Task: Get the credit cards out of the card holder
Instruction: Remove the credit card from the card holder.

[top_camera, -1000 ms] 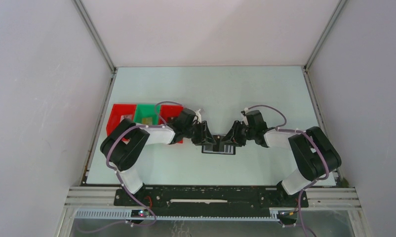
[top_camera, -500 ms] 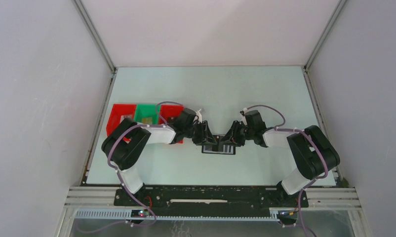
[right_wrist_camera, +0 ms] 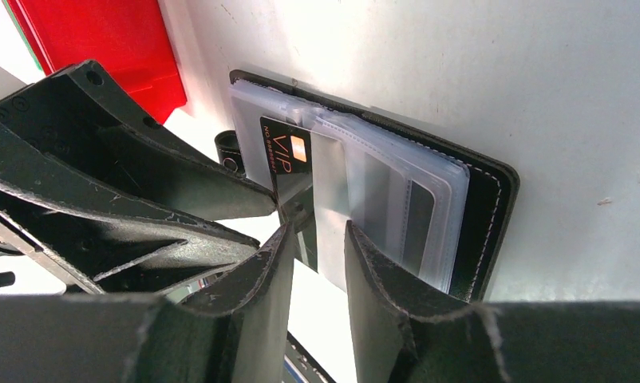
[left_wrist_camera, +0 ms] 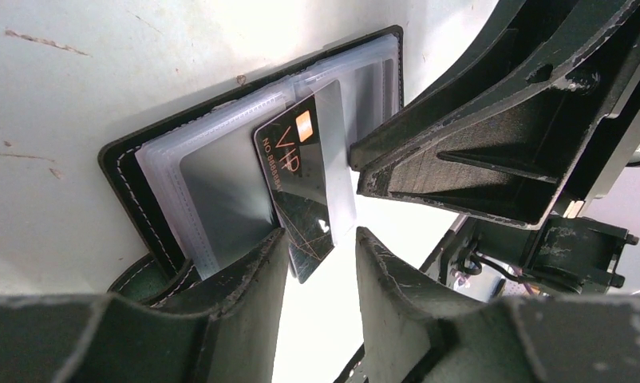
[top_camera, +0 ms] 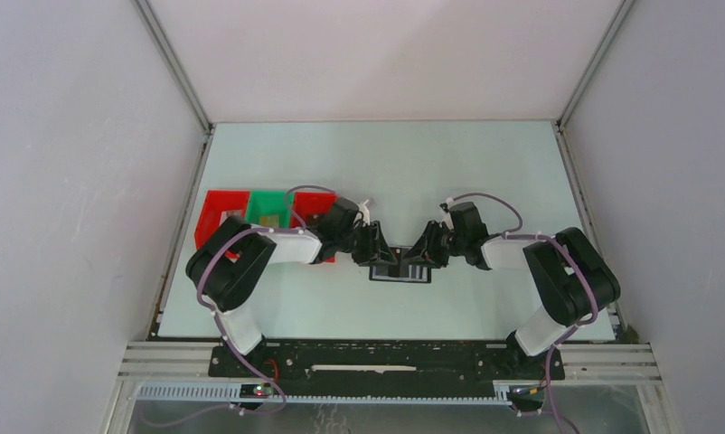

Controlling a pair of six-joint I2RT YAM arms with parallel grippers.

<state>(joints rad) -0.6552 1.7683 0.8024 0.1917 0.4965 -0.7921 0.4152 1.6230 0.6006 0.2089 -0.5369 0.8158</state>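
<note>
The black card holder (top_camera: 400, 271) lies open on the table between both grippers. In the left wrist view the card holder (left_wrist_camera: 133, 191) shows white stitching and clear sleeves. A black card marked VIP (left_wrist_camera: 297, 179) sticks out of a sleeve, with a pale grey card (left_wrist_camera: 333, 152) beside it. My left gripper (left_wrist_camera: 321, 235) is open, and the VIP card's lower corner sits between its fingers. My right gripper (right_wrist_camera: 318, 227) is open, and the pale card (right_wrist_camera: 330, 195) reaches down between its fingers beside the VIP card (right_wrist_camera: 289, 155). Both grippers (top_camera: 381, 257) (top_camera: 424, 256) sit tip to tip over the holder.
A red tray (top_camera: 219, 215) and a green tray (top_camera: 268, 208) stand left of the holder, partly under the left arm. The red tray (right_wrist_camera: 101, 48) also shows in the right wrist view. The holder's small black tab (right_wrist_camera: 229, 152) lies at its edge.
The right arm's elbow has shifted slightly left. Both grippers stay at the holder.
</note>
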